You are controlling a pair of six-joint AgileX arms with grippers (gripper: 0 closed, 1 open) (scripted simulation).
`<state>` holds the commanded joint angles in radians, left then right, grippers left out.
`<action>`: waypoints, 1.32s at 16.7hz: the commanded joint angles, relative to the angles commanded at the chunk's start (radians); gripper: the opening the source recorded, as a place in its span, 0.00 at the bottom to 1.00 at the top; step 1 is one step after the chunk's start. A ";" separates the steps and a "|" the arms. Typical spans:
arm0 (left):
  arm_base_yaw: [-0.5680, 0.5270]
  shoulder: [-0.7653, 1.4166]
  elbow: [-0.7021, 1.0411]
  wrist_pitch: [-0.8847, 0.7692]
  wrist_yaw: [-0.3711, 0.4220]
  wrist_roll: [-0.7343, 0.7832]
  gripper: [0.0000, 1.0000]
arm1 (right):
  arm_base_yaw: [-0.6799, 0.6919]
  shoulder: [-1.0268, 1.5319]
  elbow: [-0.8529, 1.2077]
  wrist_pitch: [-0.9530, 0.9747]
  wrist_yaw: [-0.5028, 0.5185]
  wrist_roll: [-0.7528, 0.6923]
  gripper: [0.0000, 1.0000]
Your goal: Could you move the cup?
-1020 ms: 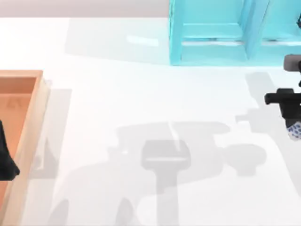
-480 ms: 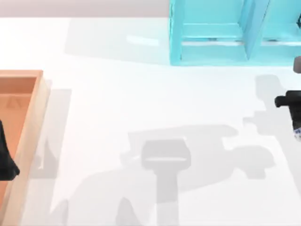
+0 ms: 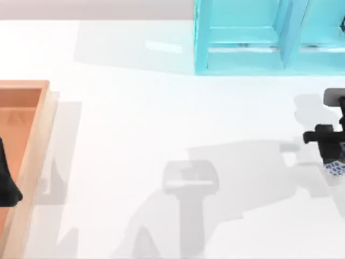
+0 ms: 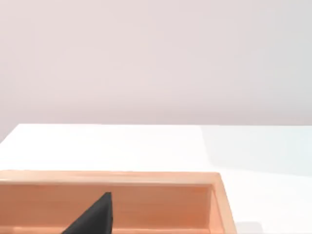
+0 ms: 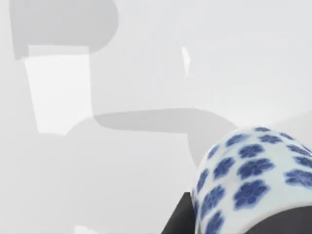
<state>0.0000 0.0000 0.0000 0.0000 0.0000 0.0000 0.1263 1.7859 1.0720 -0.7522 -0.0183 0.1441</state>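
The right gripper (image 3: 330,156) is at the right edge of the table in the top view, closed on the cup (image 3: 335,168), whose blue-flowered white wall peeks out just under the black gripper body. In the right wrist view the cup (image 5: 248,180) sits close against the camera with a dark finger (image 5: 178,219) pressed to its side, and the bare white table (image 5: 146,73) lies well behind it, so I judge the cup to be held clear of the surface; whether its base touches anything cannot be told.

The step in hand looks like the carry: the cup is gripped and is being taken somewhere. Where it should go is not said. The turquoise shelf unit (image 3: 242,38) stands at the far side, near the right arm, and the wooden tray (image 3: 32,140) lies at the left edge, well apart from the cup.

The next move calls for keeping the grip firm while travelling, holding the cup upright, then lowering it onto a flat spot before the fingers part.

The left gripper (image 3: 6,183) is parked over the wooden tray; its dark tip (image 4: 92,219) shows against the tray's inner wall (image 4: 161,204), and I cannot tell how its fingers stand.
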 joint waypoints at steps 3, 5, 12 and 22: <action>0.000 0.000 0.000 0.000 0.000 0.000 1.00 | 0.000 0.001 -0.001 0.001 0.000 0.000 0.00; 0.000 0.000 0.000 0.000 0.000 0.000 1.00 | 0.000 0.001 -0.001 0.001 0.000 0.000 0.15; 0.000 0.000 0.000 0.000 0.000 0.000 1.00 | 0.000 0.001 -0.001 0.001 0.000 0.000 0.68; 0.000 0.000 0.000 0.000 0.000 0.000 1.00 | 0.000 0.001 -0.001 0.001 0.000 0.000 1.00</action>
